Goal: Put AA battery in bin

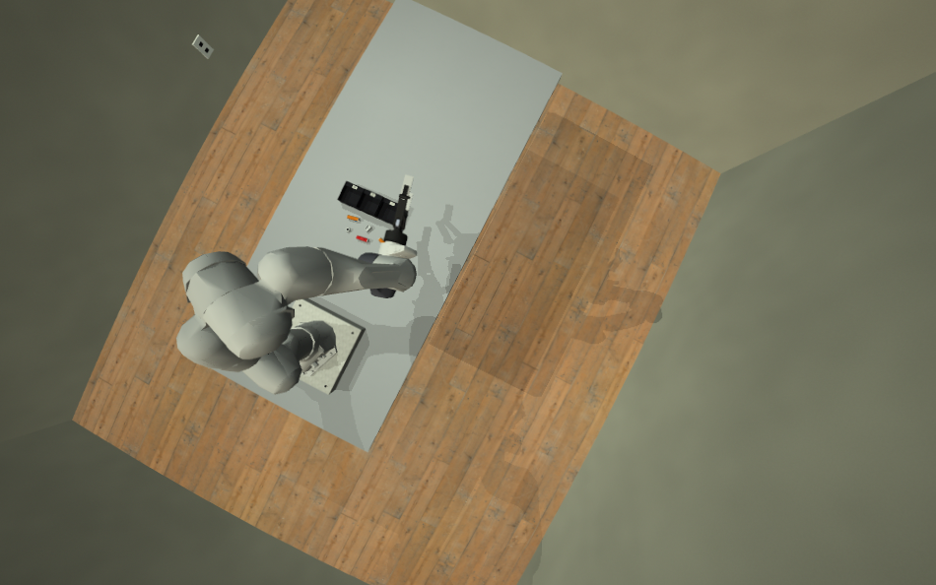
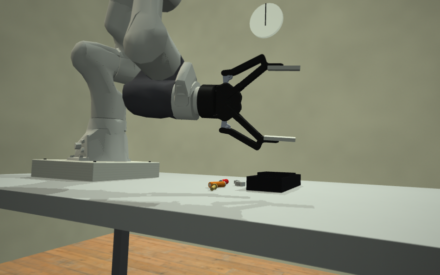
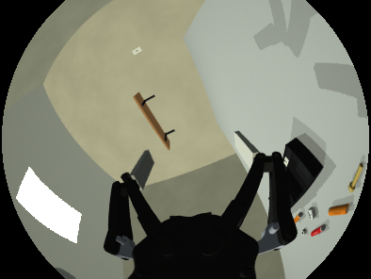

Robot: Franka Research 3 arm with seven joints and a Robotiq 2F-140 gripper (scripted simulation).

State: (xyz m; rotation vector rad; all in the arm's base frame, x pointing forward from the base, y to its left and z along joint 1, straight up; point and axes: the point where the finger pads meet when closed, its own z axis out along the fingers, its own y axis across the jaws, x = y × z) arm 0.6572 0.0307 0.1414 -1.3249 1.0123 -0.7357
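gripper (image 2: pixel 281 103), jaws spread wide and holding nothing, hangs level above the black bins (image 2: pixel 273 182) toward the table's (image 2: pixel 356 207) far edge, probably poised to descend for a battery (image 2: pixel 217 184).

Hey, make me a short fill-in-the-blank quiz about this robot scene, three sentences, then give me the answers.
1. The gripper hangs above the table with its jaws wide ____.
2. The row of bins on the table is coloured ____.
3. The small things, among them an orange one, lie between the bins and the arm's ____ plate.

Missing words: open; black; base
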